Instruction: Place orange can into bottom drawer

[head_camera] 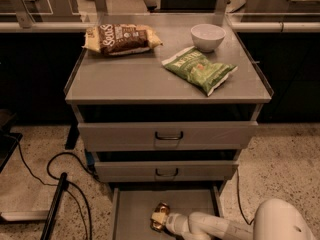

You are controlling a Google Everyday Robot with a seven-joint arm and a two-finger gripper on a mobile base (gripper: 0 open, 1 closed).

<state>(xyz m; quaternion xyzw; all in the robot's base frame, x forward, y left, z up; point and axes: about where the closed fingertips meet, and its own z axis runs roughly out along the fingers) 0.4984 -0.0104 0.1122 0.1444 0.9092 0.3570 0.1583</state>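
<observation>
Orange can [160, 215] inside pulled-out bottom drawer [132, 211], over grey floor, about middle between side walls. My gripper [168, 221] right against can, on its right side; if it clamps can or not, I cannot tell. My white arm [215, 228] enters from lower right. Above, two upper drawers [167, 134] closed. On cabinet top [130, 79]: white bowl [207, 36], green chip bag [200, 69], brown snack bag [122, 38].

The orange can [159, 215] was orange-brown with pale glints, at the lower centre of the frame against the flat grey bottom drawer [134, 209]. The gripper [168, 222], just right of the can, was white. The grey tabletop [130, 76] carried a brown bag [121, 38] with pale lettering, a green bag [200, 69] with white print, and a plain white bowl [208, 36]. The floor [285, 169] was speckled beige.
</observation>
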